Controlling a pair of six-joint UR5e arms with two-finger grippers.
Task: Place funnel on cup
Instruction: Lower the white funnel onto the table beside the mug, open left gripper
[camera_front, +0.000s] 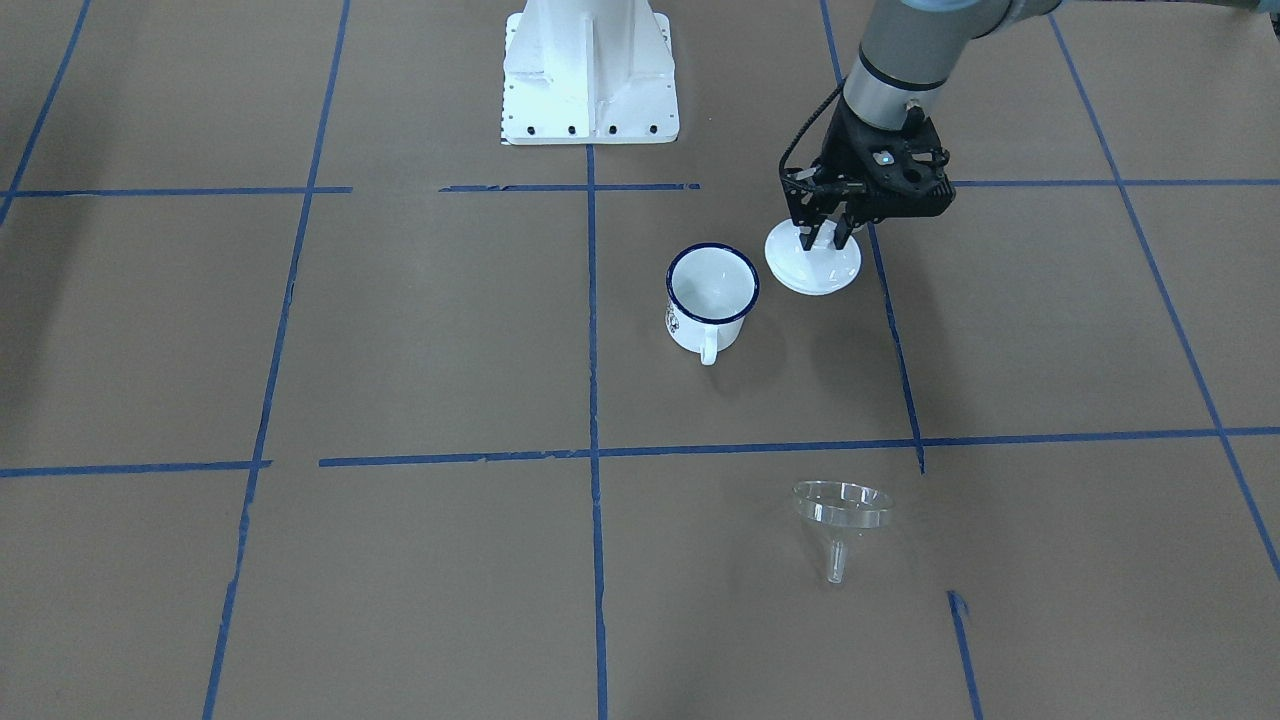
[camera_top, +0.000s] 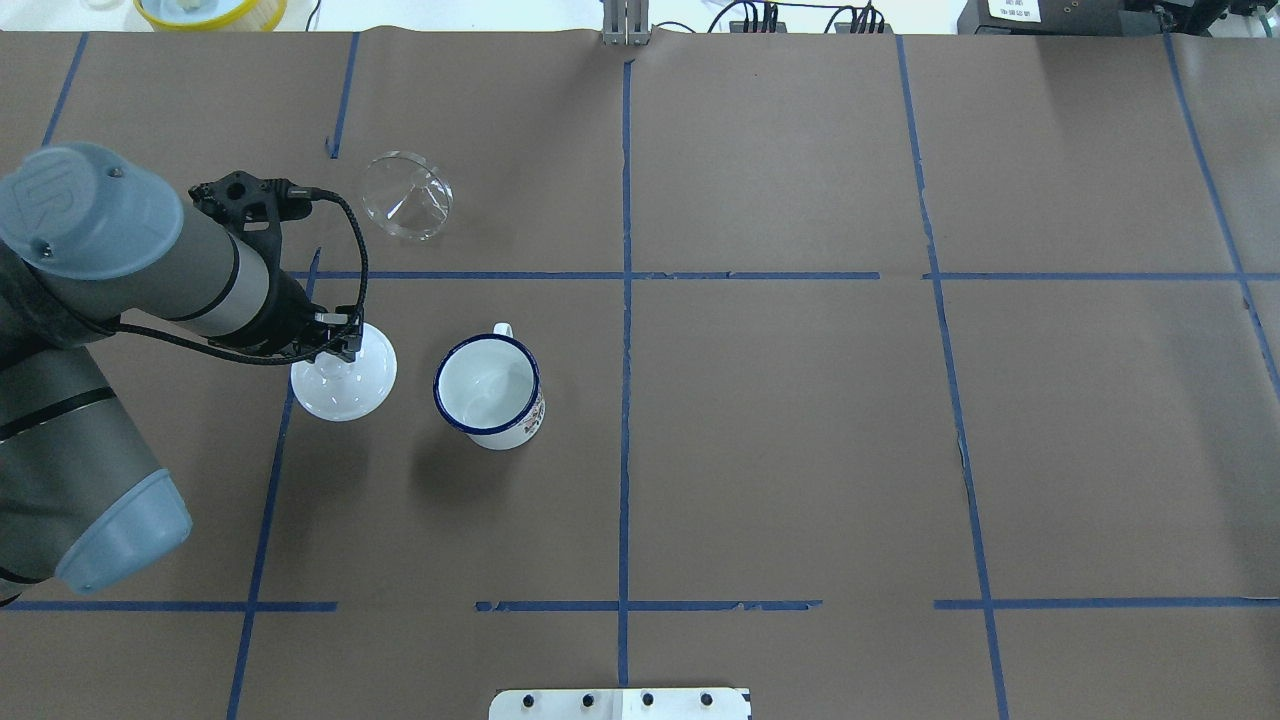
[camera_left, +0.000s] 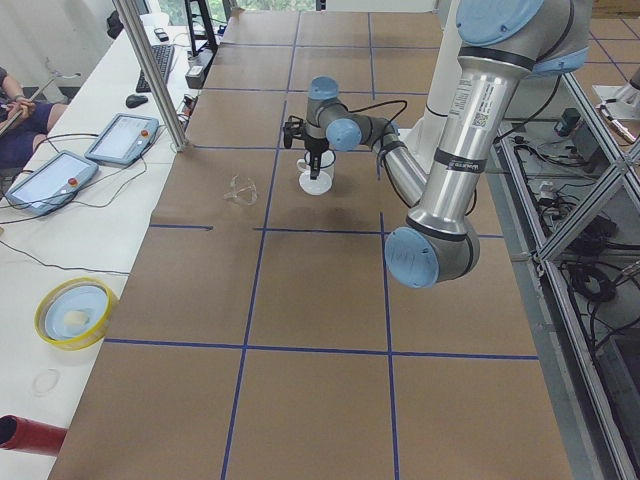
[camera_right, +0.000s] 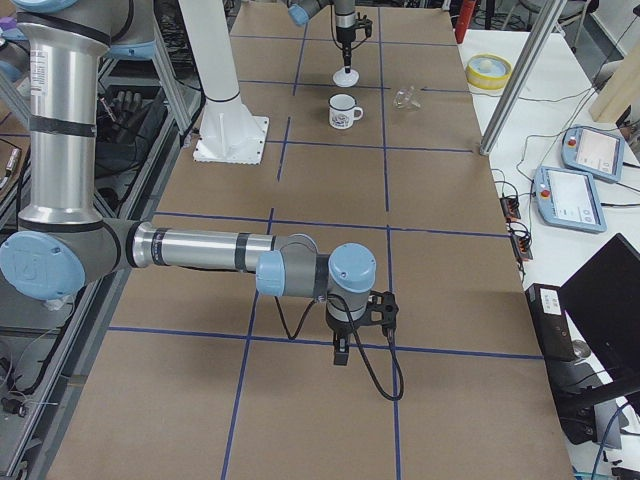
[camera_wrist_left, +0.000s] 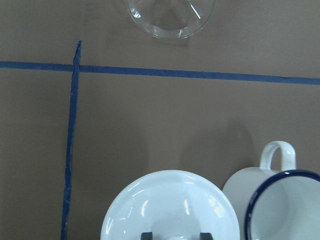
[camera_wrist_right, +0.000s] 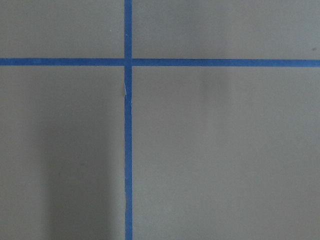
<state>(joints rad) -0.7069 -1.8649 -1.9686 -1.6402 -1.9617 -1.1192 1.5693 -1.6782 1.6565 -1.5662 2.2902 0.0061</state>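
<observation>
The clear funnel (camera_front: 842, 505) lies tilted on the brown paper, apart from everything else; it also shows in the overhead view (camera_top: 407, 195) and at the top of the left wrist view (camera_wrist_left: 170, 17). The white cup (camera_front: 711, 297) with a dark blue rim stands upright and empty (camera_top: 488, 390). Beside it a round white lid (camera_front: 815, 268) hangs above the table. My left gripper (camera_front: 822, 240) is holding up the lid, its fingers closed around the knob (camera_wrist_left: 176, 235). My right gripper (camera_right: 340, 352) hangs low over bare paper far from these things; I cannot tell if it is open or shut.
The robot's white base (camera_front: 590, 70) stands behind the cup. A yellow bowl (camera_top: 205, 10) sits beyond the table's far left corner. Blue tape lines divide the brown paper into squares. Tablets and cables lie on the operators' side bench (camera_left: 120, 140).
</observation>
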